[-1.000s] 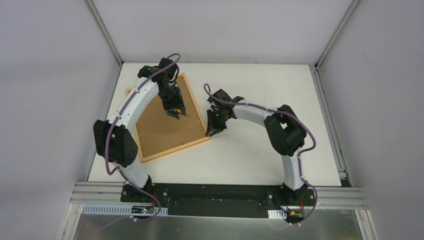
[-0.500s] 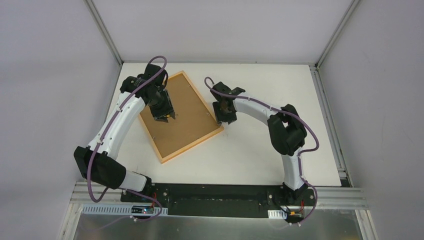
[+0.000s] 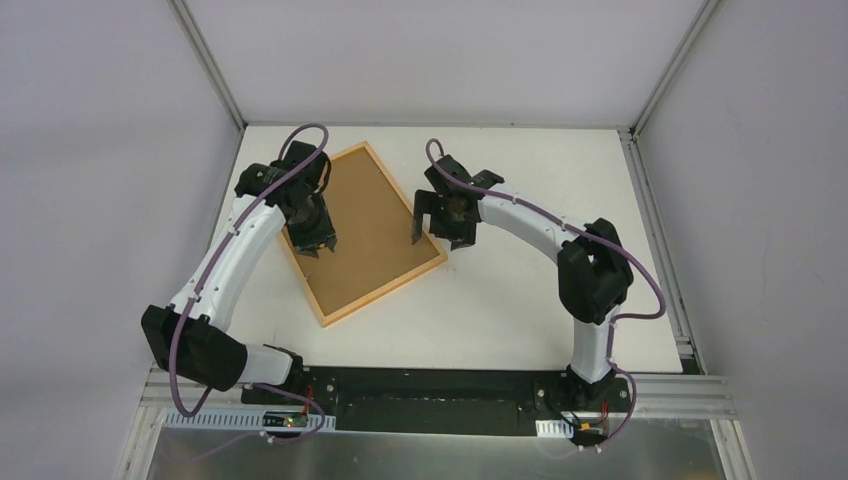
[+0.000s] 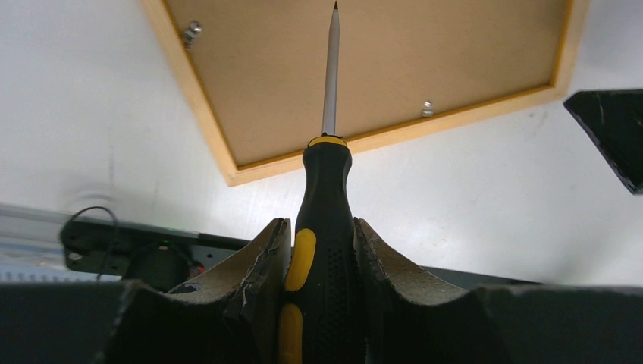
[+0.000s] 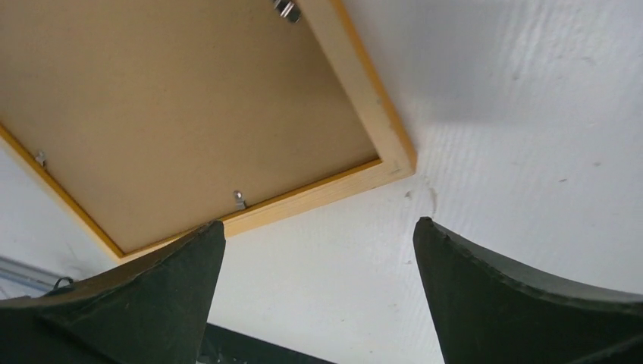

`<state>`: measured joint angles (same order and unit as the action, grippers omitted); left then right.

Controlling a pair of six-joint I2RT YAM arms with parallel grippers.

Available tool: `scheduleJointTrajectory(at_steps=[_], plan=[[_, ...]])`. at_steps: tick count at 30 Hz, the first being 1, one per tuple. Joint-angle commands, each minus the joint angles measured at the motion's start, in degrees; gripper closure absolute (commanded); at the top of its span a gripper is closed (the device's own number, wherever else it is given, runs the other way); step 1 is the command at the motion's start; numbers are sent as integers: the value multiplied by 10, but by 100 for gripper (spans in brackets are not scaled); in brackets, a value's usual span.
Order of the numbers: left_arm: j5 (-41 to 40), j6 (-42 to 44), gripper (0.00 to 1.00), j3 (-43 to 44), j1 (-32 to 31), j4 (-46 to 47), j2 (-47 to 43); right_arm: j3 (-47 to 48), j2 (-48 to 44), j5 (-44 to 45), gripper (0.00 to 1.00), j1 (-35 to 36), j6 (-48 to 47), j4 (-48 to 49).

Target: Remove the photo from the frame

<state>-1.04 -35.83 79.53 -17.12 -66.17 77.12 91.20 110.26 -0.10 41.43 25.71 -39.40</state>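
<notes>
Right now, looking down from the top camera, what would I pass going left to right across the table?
Left pincer gripping a screwdriver → frame lying back-up → open right pincer.

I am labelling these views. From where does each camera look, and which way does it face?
Top: above and behind the arms, looking down at the table; both arms, left hand and right hand show.
Left wrist: on the left arm, looking past its fingers and their screwdriver at the frame.
Right wrist: on the right arm, looking between its open fingers at the frame's corner.
All share the frame, lying back up.
</notes>
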Motion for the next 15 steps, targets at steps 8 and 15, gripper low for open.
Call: scheduleJointTrajectory(at_steps=[8,15], plan=[[-91,56,100,40,88,-105,63,-35,-29,-66,4,31,25,-11],[-74,75,100,31,106,-97,81,-31,-6,-83,6,33,25,-7]])
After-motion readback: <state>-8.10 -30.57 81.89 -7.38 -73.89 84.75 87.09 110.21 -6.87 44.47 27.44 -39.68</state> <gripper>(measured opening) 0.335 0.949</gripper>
